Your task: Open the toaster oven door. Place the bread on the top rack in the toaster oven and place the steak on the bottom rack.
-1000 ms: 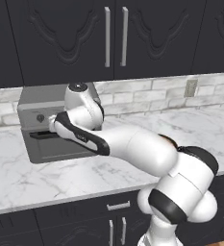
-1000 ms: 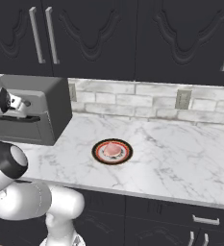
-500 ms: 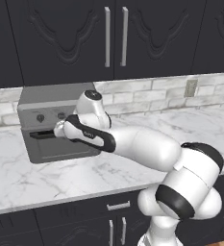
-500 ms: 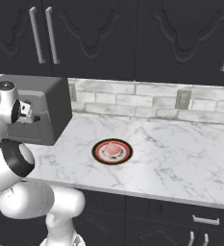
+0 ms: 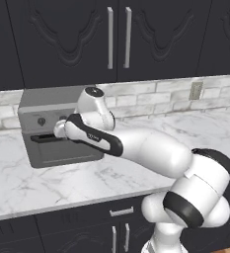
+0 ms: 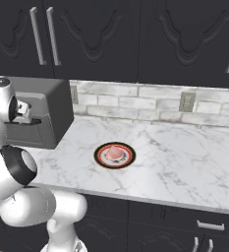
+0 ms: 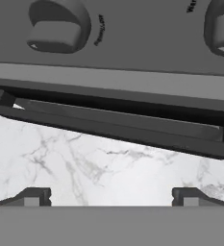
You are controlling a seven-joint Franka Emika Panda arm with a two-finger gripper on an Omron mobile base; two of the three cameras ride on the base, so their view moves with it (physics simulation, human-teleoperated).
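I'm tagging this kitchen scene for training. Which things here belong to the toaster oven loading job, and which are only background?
Job:
- boxy grey metal toaster oven
- its grey door with the black bar handle
- flat pinkish steak
- open end effector, close before the handle

Background:
- red-rimmed plate under the steak
- dark wall cabinets
- wall outlet
- white marble counter

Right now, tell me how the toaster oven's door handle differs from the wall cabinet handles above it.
The oven handle is black, while the cabinet handles are pale metal. The oven handle lies horizontal, and the cabinet handles stand vertical. The oven handle is a single bar, and the cabinet handles sit as a close pair. Both are slim bar handles.
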